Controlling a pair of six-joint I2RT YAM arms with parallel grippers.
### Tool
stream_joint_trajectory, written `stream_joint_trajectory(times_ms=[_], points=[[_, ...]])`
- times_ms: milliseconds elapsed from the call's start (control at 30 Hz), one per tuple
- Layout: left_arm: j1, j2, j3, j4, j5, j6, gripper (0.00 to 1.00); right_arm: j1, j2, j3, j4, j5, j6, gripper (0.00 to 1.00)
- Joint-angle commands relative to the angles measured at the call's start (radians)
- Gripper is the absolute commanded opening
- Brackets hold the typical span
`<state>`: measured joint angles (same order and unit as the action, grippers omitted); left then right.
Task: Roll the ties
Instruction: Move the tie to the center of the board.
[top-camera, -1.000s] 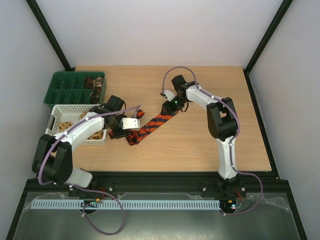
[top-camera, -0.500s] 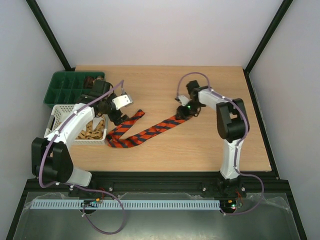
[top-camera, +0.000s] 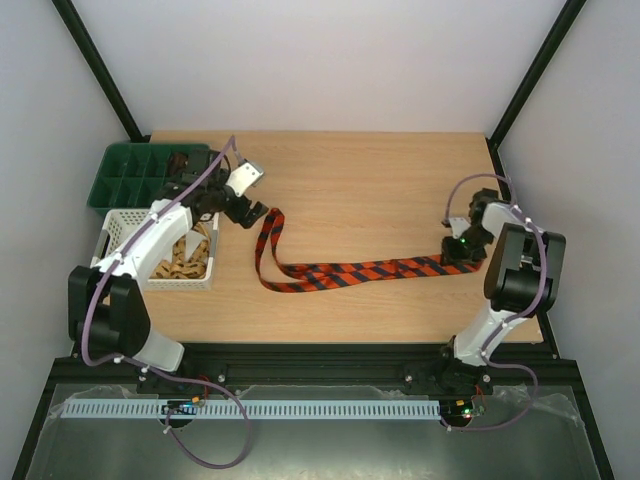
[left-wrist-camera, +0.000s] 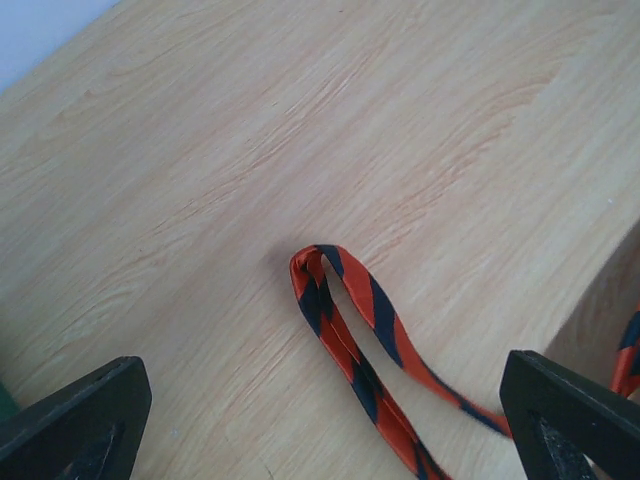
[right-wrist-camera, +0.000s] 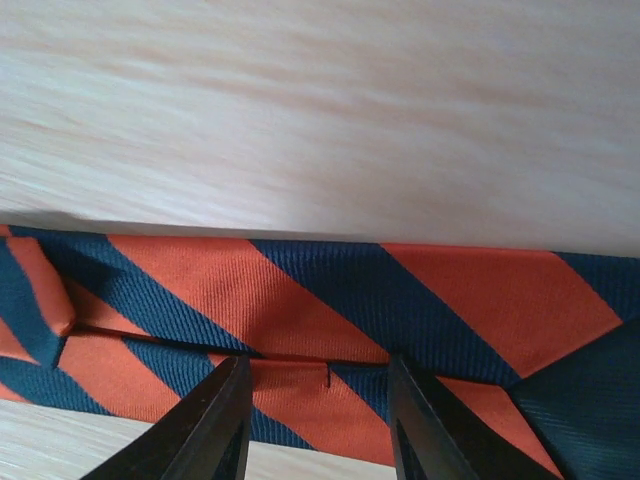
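Striped tie (top-camera: 350, 271) across table (top-camera: 380, 190); right end effector (right-wrist-camera: 318, 372) open over its end.

I have open worktop (top-camera: 380, 190) behind the tie (top-camera: 350, 270) to pass over; the basket (top-camera: 110, 240) and tray (top-camera: 125, 180) block the left edge, and the tie crosses the middle.

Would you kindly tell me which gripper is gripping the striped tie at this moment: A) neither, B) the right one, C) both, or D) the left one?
A: the right gripper is open over the wide end of the striped tie, while the left gripper hangs open above the tie's folded narrow end.
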<state>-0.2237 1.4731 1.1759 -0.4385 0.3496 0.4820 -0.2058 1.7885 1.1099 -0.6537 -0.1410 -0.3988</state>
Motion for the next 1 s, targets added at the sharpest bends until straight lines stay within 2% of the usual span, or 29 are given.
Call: stream_joint_trajectory(times_ms=[0, 167, 300, 467, 633, 700, 833, 967], points=[[0.007, 0.092, 0.081, -0.019, -0.044, -0.052, 0.99, -0.123, -0.033, -0.045, -0.08, 0.144, -0.142, 0.4], [0.007, 0.233, 0.201, -0.125, -0.099, -0.027, 0.99, -0.211, -0.029, -0.021, -0.099, 0.167, -0.194, 0.39], [0.009, 0.312, 0.264, -0.202, -0.081, -0.003, 0.99, -0.207, -0.055, 0.055, -0.184, 0.001, -0.17, 0.37], [0.001, 0.41, 0.335, -0.29, -0.021, 0.074, 0.93, -0.164, -0.058, 0.123, -0.251, -0.143, -0.104, 0.38], [-0.014, 0.538, 0.459, -0.349, -0.085, 0.191, 0.85, -0.071, -0.091, 0.15, -0.261, -0.227, -0.06, 0.41], [-0.025, 0.583, 0.496, -0.374, -0.117, 0.267, 0.8, -0.029, -0.094, 0.161, -0.264, -0.263, -0.041, 0.41], [-0.047, 0.608, 0.494, -0.387, -0.187, 0.511, 0.72, 0.053, -0.101, 0.161, -0.241, -0.329, 0.0, 0.41], [0.004, 0.59, 0.493, -0.372, -0.066, 0.719, 0.75, 0.152, -0.106, 0.13, -0.205, -0.351, 0.029, 0.34]])
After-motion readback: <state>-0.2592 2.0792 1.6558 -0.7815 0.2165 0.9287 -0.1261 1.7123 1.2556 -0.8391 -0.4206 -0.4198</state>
